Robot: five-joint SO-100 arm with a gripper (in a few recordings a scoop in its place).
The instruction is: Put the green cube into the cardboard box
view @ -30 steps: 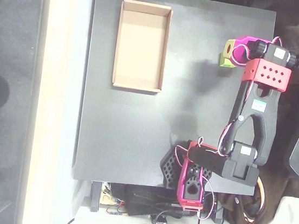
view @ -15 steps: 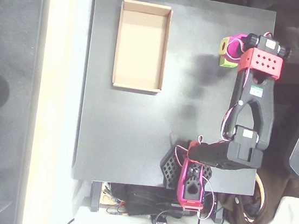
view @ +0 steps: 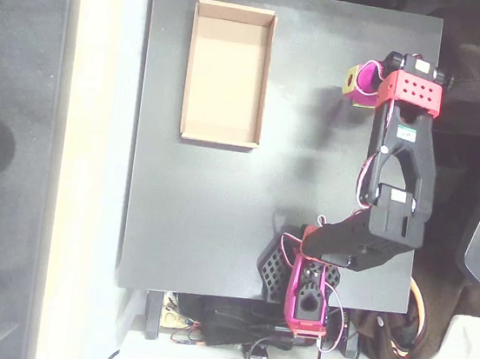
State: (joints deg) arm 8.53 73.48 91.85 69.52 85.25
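Bench [view: 200, 218]: black top, seen in the overhead view.
Cardboard box [view: 220, 138]: lies at the upper left of the bench, long side running up and down the picture, open side up, pale floor bare.
Green cube [view: 352, 98]: upper right of the bench, well apart from the box; only a sliver of it shows under my magenta fingers [view: 362, 79].
Finger state: I cannot tell whether they are apart or clamped on the cube.
Arm [view: 400, 177]: red and black, reaching up along the right edge of the bench.
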